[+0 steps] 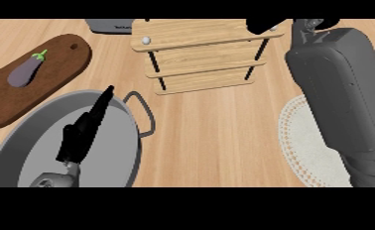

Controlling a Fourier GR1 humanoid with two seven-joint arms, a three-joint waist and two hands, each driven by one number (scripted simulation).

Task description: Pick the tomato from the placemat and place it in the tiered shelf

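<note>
Reaching: the right forearm (333, 92) stretches up the right side of the view toward the top of the tiered shelf (201, 55).
Right hand (265, 24): only a dark part shows at the shelf's upper right corner; whether its fingers are curled or straight I cannot tell.
Tomato: not visible anywhere; it may be inside that hand or behind the forearm, but nothing confirms either.
Placemat (307, 140): pale, lacy and round, on the worktop (212, 140) at the right, largely covered by the forearm; the bare part carries no tomato.
Left hand (84, 127): fingers straight and relaxed, holding nothing, resting above the grey pan (44, 120) at lower left.
Handling, as a judgement: a tomato is light, smooth and round, with thin skin over soft flesh, so it can slip or bruise; cupping it around the widest part suits it best, and on a flat shelf board it may roll.
Cut off: the shelf's top edge, the right hand and a grey thing (110, 25) behind the shelf.
Elsewhere: an eggplant (26, 70) lies on a dark board (47, 73) at the left.
</note>
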